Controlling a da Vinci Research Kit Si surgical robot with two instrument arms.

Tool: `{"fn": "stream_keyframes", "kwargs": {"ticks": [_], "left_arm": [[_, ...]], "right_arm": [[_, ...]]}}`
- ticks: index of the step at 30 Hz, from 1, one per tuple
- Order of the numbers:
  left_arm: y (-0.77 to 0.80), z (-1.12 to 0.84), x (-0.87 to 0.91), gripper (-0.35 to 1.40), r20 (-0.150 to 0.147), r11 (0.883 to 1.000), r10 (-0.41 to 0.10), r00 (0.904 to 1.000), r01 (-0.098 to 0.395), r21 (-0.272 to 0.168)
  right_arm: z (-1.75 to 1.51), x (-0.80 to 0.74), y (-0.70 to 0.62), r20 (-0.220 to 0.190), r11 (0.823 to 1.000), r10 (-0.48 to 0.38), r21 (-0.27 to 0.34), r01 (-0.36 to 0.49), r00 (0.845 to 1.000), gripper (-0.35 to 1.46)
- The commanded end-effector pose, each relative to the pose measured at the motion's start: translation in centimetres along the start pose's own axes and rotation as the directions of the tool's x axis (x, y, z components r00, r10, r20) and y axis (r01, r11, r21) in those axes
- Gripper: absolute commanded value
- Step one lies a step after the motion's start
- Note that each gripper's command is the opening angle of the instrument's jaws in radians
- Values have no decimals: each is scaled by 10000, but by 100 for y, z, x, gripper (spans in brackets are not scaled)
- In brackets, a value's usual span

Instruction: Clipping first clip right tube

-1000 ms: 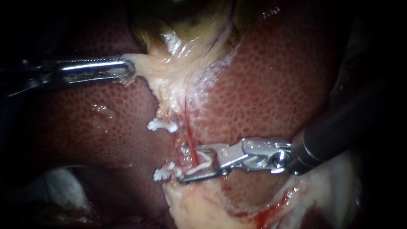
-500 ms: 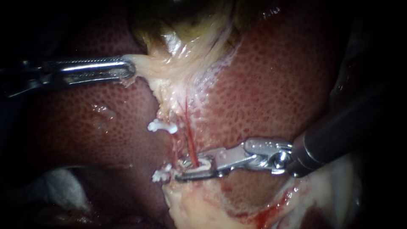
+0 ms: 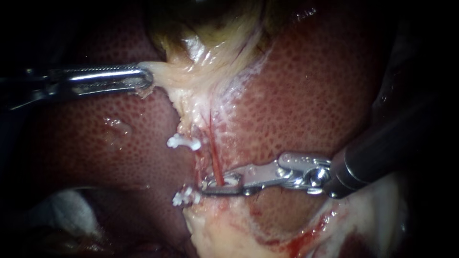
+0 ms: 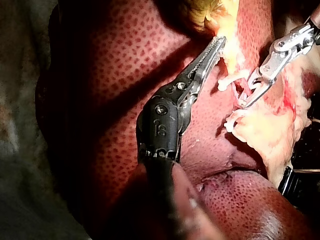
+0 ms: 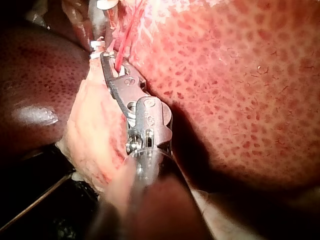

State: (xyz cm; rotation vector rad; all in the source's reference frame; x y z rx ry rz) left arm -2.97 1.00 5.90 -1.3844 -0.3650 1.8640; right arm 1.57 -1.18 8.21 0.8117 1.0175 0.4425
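A thin red right tube (image 3: pixel 215 160) runs down between the liver lobes. My right instrument (image 3: pixel 217 186) comes in from the right, its jaws nearly together across this tube, pressing a white clip (image 3: pixel 230 181) around it. Just left, a paler left tube carries two white clips (image 3: pixel 183 142) (image 3: pixel 185 196). My left instrument (image 3: pixel 145 79) has its jaws shut on pale gallbladder tissue (image 3: pixel 167 76), holding it out to the left. In the left wrist view its jaws (image 4: pixel 214 47) grip that same tissue. In the right wrist view the red tube (image 5: pixel 125 37) enters my right instrument (image 5: pixel 107 62).
Mottled red liver (image 3: pixel 311 95) lies on both sides of the tubes. Pale, blood-streaked fatty tissue (image 3: pixel 224 234) sits just below my right instrument's jaws. White gauze (image 3: pixel 62 210) shows at the lower left. The gallbladder body (image 3: pixel 210 43) lies at the top.
My right instrument's jaws have closed down on the right tube, flattening the white clip between them. My left instrument has not moved.
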Motion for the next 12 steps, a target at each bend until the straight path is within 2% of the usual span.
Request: {"fn": "stream_keyframes", "kwargs": {"ticks": [1,12], "left_arm": [[0,0,0,-35,1,10000,1,10000,-1,0],[0,1,0,-35,0,10000,2,10000,-2,5]], "right_arm": [[0,0,0,8,10000,-12,25,12,10000,-35],[0,0,0,14,10000,34,47,-34,10000,-35]]}}
